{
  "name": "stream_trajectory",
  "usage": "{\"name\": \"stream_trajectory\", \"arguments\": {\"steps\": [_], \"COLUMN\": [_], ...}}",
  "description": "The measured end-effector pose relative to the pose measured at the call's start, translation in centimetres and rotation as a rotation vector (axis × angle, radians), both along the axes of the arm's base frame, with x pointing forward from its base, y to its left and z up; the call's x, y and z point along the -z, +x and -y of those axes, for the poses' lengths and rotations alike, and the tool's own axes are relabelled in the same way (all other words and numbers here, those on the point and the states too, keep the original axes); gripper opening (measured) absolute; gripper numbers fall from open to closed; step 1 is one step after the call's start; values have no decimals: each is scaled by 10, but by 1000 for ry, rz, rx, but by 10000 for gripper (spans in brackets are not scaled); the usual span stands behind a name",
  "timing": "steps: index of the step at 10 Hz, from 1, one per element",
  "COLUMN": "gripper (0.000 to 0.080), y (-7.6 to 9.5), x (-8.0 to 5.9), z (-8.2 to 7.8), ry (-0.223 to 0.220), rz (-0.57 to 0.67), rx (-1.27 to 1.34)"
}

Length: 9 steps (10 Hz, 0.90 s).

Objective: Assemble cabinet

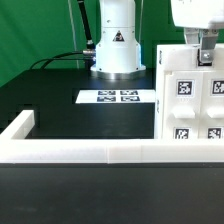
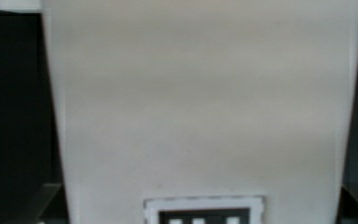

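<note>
The white cabinet body (image 1: 190, 95) stands upright at the exterior view's right, just behind the rail, its front showing several black-and-white square tags. My gripper (image 1: 205, 52) comes down from above onto its top edge. In the wrist view the white body (image 2: 202, 100) fills the space between the jaws, with one tag (image 2: 204, 212) at the edge of the picture. The dark fingers (image 2: 48, 205) press against its sides, so the gripper is shut on the body.
A long low white L-shaped rail (image 1: 90, 152) runs across the front and turns back at the exterior view's left. The marker board (image 1: 118, 97) lies flat in the middle. The robot base (image 1: 115, 45) stands behind it, with cables and a green backdrop.
</note>
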<state>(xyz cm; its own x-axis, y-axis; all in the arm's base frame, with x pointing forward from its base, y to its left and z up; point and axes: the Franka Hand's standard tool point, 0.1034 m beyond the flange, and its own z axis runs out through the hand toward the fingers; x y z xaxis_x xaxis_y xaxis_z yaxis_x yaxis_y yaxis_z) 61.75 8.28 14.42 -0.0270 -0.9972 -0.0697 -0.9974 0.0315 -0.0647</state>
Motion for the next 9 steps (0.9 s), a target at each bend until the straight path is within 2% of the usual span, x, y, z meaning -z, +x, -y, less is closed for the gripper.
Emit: {"name": "stream_trajectory", "arguments": {"steps": [4, 6, 8, 9], "gripper": [553, 553, 553, 746], "y": [0, 1, 0, 0], "x": [-2, -3, -2, -2], "z": [-3, -5, -7, -8], "ry": [58, 83, 86, 87], "rz": [-27, -28, -28, -27], "rx": [381, 408, 388, 377]}}
